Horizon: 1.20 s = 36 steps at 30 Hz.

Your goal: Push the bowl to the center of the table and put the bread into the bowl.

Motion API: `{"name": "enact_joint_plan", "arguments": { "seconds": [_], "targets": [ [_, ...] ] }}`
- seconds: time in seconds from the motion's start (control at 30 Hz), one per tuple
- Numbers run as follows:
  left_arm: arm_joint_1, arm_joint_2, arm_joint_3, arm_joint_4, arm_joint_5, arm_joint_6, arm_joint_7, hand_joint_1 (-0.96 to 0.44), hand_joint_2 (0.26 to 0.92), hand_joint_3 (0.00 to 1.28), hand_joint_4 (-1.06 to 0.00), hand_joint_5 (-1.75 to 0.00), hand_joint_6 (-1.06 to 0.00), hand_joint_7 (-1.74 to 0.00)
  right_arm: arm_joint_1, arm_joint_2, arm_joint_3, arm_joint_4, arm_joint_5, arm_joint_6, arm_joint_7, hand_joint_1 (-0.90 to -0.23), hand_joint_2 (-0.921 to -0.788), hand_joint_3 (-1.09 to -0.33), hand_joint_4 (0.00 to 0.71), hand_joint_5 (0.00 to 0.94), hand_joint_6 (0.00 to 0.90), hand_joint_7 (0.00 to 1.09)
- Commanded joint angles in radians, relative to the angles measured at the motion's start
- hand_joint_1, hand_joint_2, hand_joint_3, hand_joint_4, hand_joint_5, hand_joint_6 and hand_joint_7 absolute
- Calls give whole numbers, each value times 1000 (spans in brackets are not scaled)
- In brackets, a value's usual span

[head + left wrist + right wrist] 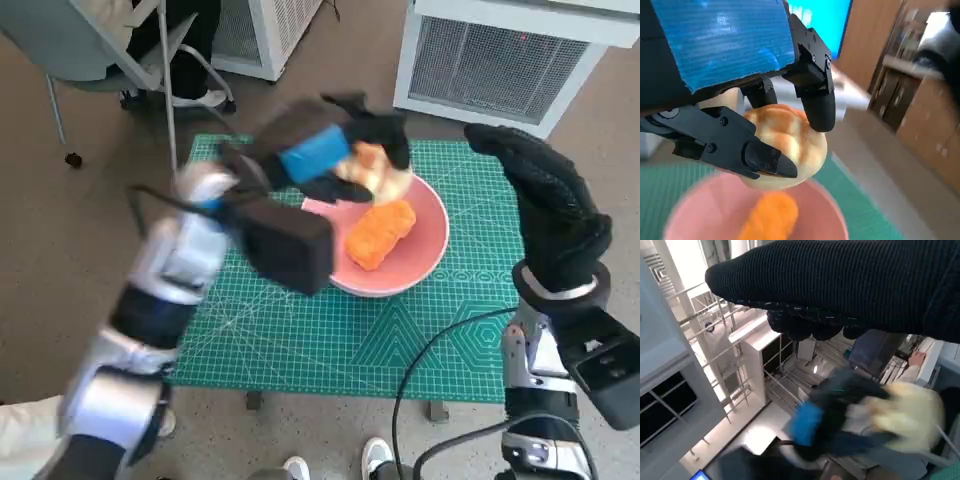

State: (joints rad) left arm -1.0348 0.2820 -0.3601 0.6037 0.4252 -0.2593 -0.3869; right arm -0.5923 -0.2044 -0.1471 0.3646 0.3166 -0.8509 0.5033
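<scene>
Bread over bowl, release pending.

My right robot hand (548, 205) hangs empty at the desk's (300, 350) right side, fingers apart. The bowl (425, 250) sits near mid-desk, an orange item (380, 233) already inside. Beyond, my left robot hand (320, 155) grips the bread (785, 145) just above the bowl; letting go remains.

Pale golden bread (782, 147), crust scored in a crosshatch; an orange ridged piece (381, 233) in the pink bowl (425, 255); green mat (330, 340) with pale grid lines; black left hand (330, 150) with blue tape; black knitted right hand (550, 205)
</scene>
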Motion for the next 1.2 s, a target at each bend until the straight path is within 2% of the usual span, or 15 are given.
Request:
{"name": "enact_joint_plan", "arguments": {
  "seconds": [0.03,0.1,0.17,0.2,0.23,0.27,0.3,0.4,0.5,0.6,0.63,0.8,0.87,1.0,1.2],
  "targets": [
    [-36,-35,-23,136,17,-33,15,1,920,118,-624,-1192,-571,-1271,25,-6,-1,0,-27,-4,-14,-603,-921,-735,255,1,-1,619],
    [-39,-47,-30,173,18,-29,4,1,921,148,-592,-1218,-535,-1310,25,-8,-1,1,-32,-6,-17,-599,-921,-735,255,1,-1,620],
    [-39,-54,-37,193,15,-17,-21,0,921,222,-487,-1301,-473,-1394,25,-11,-2,3,-36,-8,-19,-596,-921,-735,255,1,-1,620],
    [-37,-54,-40,196,11,-4,-47,-46,896,205,-396,-971,-378,-1125,25,-14,-3,4,-38,-9,-21,-593,-921,-735,255,1,-1,620],
    [-35,-54,-42,196,8,4,-65,-72,894,184,-374,-797,-352,-982,25,-15,-3,4,-40,-10,-22,-590,-921,-735,255,1,-1,620],
    [-33,-50,-39,189,-1,16,-90,-111,900,135,-357,-519,-332,-739,25,-17,-4,5,-42,-11,-24,-587,-921,-736,255,0,-1,621],
    [-32,-48,-37,183,-6,23,-106,-157,907,98,-335,-332,-322,-559,25,-18,-4,4,-43,-12,-25,-583,-921,-736,255,1,-1,618],
    [-23,-38,-15,144,-37,55,-163,-251,917,55,-297,-109,-315,-326,24,-23,-6,5,-44,-10,-29,-577,-921,-737,255,1,-1,614],
    [0,-28,8,100,-63,70,-185,-315,920,43,-260,-36,-309,-240,22,-26,-7,5,-45,-9,-32,-575,-921,-738,256,1,-1,611],
    [38,-18,39,55,-92,56,-170,-353,921,40,-218,-12,-296,-201,19,-28,-9,6,-43,-9,-34,-575,-921,-738,256,1,-1,607],
    [54,-16,55,42,-105,40,-155,-369,921,70,-186,-10,-270,-184,18,-29,-11,7,-42,-7,-36,-575,-921,-739,253,1,-1,603],
    [125,-5,150,-2,-172,-96,-39,-415,920,54,-150,-2,-229,-109,4,-33,-20,7,-44,6,-54,-599,-921,-734,254,6,3,598],
    [136,-4,166,-5,-183,-128,-14,-425,921,59,-151,-3,-223,-98,0,-35,-21,7,-45,9,-59,-606,-921,-733,254,6,5,598],
    [212,-34,270,-54,-287,-245,77,-448,921,100,-191,-18,-244,-95,-18,-33,-30,5,-49,28,-89,-614,-921,-729,256,6,7,597],
    [307,-101,347,-160,-432,-292,117,-433,921,155,-268,-41,-299,-114,-41,-21,-33,-5,-69,56,-136,-590,-921,-726,260,5,31,554]
  ]
}}
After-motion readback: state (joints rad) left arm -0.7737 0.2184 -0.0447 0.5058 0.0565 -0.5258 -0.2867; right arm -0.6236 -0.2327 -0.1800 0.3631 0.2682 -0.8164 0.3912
